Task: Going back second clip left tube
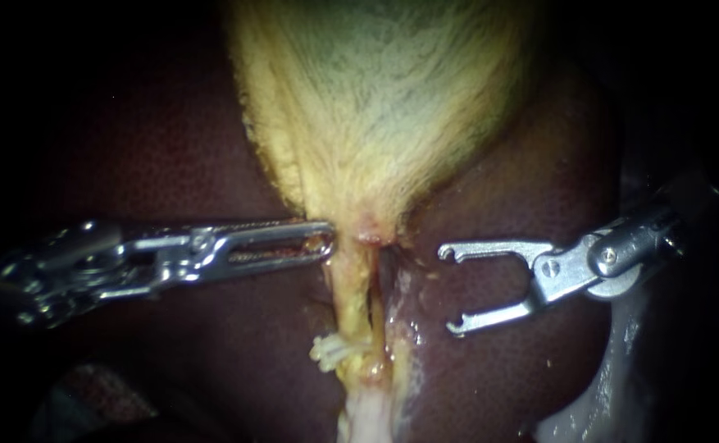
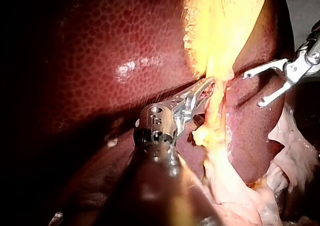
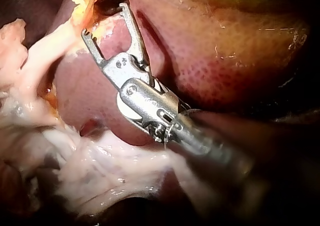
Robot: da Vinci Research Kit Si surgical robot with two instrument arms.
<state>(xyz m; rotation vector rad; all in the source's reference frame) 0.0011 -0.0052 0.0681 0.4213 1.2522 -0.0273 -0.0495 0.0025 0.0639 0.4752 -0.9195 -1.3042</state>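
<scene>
Endoscope view: The left instrument [image 1: 324,242] enters from the left and lies level across the liver [image 1: 170,139]. Its pincer is nearly pressed together and pinches the upper end of the left tube [image 1: 351,291], just below the gallbladder [image 1: 375,98]. The left tube is yellow and runs down from the gallbladder's narrow end. A pale frayed bit [image 1: 330,351] sits on its left side, lower down; whether this is a clip cannot be told. The right instrument [image 1: 449,289] enters from the right. Its pincer is spread wide and empty, just beside the tubes, apart from them, with hooked tips pointing toward them.

Left wrist view: The left instrument [image 2: 207,88] reaches ahead to the left tube [image 2: 216,111], with its pincer closed on the yellow tissue under the gallbladder [image 2: 225,21]. The right instrument [image 2: 252,90] is beyond the tube, with its pincer spread over the liver [image 2: 125,41].

Right wrist view: The right instrument [image 3: 103,20] has its pincer spread, with nothing between the tips. The liver [image 3: 200,66] lies beside it. Pale loose tissue [image 3: 100,171] lies under the shaft.
</scene>
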